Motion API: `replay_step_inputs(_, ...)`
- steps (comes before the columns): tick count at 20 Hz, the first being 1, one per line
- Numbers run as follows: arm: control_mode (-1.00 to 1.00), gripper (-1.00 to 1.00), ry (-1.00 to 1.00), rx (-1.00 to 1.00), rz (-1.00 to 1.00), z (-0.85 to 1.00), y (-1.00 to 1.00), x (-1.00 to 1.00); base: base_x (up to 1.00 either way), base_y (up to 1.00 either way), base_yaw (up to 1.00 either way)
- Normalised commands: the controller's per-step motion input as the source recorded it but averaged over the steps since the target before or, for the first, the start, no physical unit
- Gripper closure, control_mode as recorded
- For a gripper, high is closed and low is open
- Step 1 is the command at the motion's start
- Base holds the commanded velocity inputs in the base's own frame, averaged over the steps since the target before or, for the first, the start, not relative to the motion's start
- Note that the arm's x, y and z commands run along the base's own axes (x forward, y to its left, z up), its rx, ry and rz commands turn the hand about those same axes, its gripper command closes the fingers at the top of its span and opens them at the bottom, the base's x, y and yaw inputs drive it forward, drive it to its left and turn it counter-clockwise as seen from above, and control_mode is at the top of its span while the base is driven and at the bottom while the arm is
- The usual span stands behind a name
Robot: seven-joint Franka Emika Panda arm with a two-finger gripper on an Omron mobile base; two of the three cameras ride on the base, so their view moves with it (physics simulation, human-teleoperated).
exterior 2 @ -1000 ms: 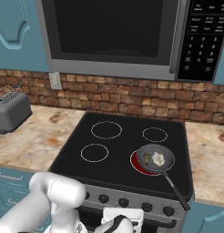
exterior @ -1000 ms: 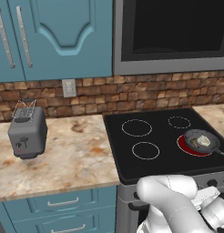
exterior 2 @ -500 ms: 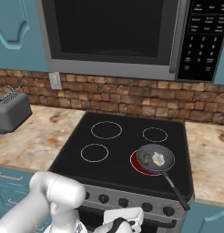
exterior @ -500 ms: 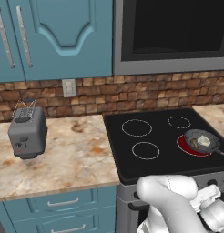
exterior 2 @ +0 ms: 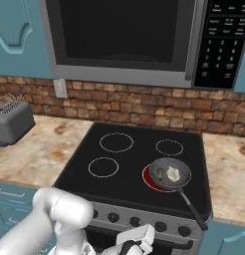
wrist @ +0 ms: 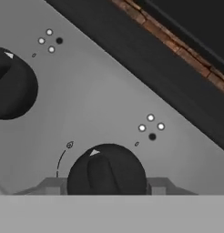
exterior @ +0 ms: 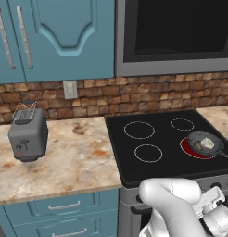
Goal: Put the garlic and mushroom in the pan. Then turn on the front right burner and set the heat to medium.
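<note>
The dark pan [exterior 2: 169, 173] rests on the front right burner [exterior 2: 150, 180], which glows red under it. The pale garlic [exterior 2: 173, 174] and the brown mushroom [exterior 2: 160, 172] both lie inside the pan. From the left base view the pan [exterior: 206, 143] holds the garlic [exterior: 208, 143] over the red burner [exterior: 190, 149]. My gripper [wrist: 107, 186] is low at the stove's front panel, its grey fingers [wrist: 50, 187] flanking a black knob [wrist: 107, 173] on both sides. The knob's white pointer aims up and left. My white hand [exterior 2: 137, 236] sits below the knob row.
A second black knob [wrist: 9, 86] is up left on the grey panel. A grey toaster [exterior: 28, 134] stands on the marble counter [exterior: 74, 157] to the left. A microwave [exterior 2: 129, 40] hangs over the cooktop. The pan's long handle [exterior 2: 193, 209] reaches toward the stove's front edge.
</note>
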Motion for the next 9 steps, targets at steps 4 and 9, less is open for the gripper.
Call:
replay_step_inputs(4,-1.0,1.0,-0.04,-0.31,-0.17,0.0,0.0,0.0,0.0,0.0,0.0)
replay_step_inputs(9,-1.0,1.0,-0.02,-0.3,-0.17,-0.01,0.0,0.0,0.0,0.0,0.0)
